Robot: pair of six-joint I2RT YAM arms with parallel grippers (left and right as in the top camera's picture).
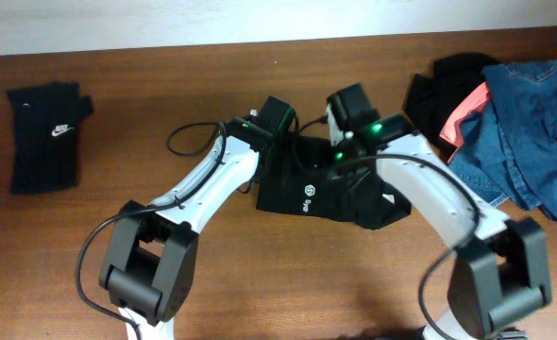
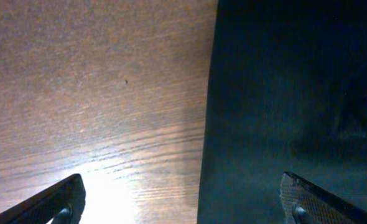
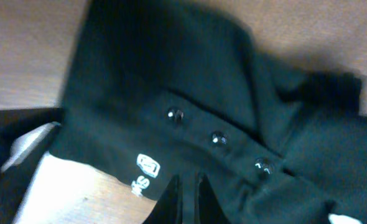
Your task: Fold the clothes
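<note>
Two claws tend the shirt (image 1: 321,194) at the tabletop's (image 1: 212,76) centre. Left claw (image 2: 183,208) gapes empty over its 10 o'clock edge, seemingly poised to grab. Right claw (image 3: 185,196), shut tight, hovers above the buttons (image 3: 219,138), holding no cloth.

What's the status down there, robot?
Left gripper open over black shirt edge. Right gripper shut, empty above shirt's button placket. Denim pile and folded swoosh piece lie apart, not obstructing.

Overhead view is evenly lit and sharp; left wrist view shows bright glare on the table (image 2: 109,190); right wrist view is dim, the black shirt (image 3: 171,74) softly blurred.
</note>
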